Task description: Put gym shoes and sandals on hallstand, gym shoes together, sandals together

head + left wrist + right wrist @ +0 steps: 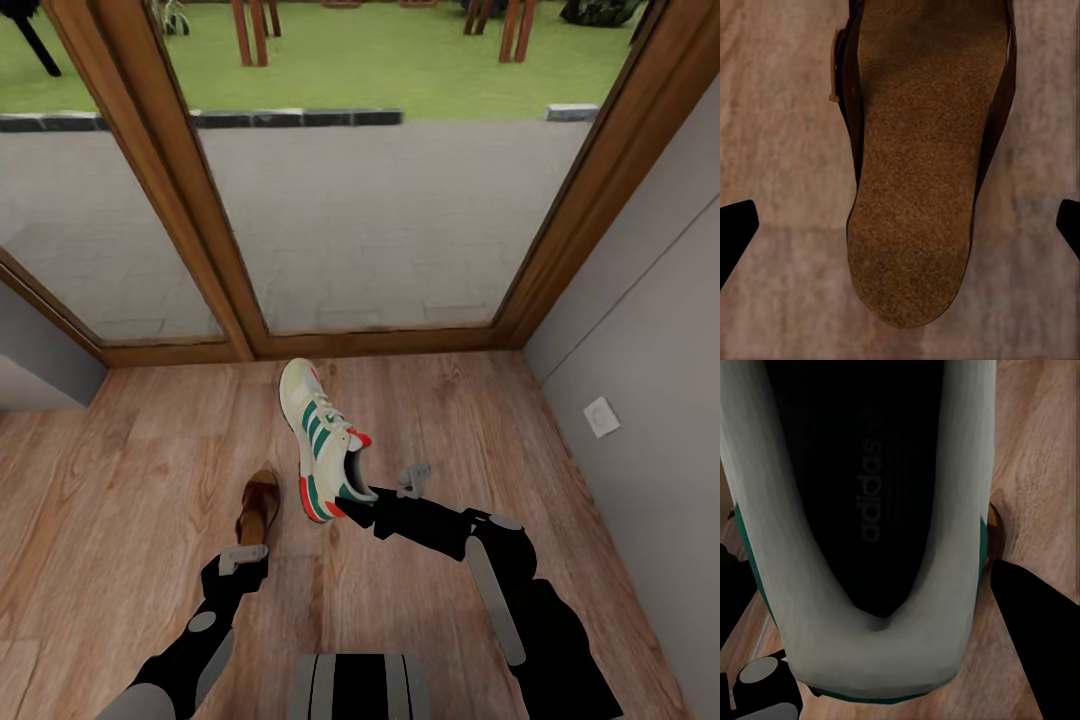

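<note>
The right hand (358,508) grips a gym shoe (322,440) by its heel, toe pointing far. The left hand (243,560) – spread wide – hovers over a sandal (260,505) on the corridor floor (120,480), heel nearest.

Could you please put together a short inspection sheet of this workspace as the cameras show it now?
Surface: wood-plank corridor floor.
Job's things: one gym shoe tilted, heel at the right gripper; one sandal flat on the floor.
Clutter: nothing seen.
Grippers: right gripper shut on the gym shoe's heel; left gripper open, just over the sandal's heel, not touching it.
Cables: nothing seen.
Surroundings: wood-framed glass door ahead with patio and lawn beyond; grey wall to the right bearing a white wall plate.
</note>
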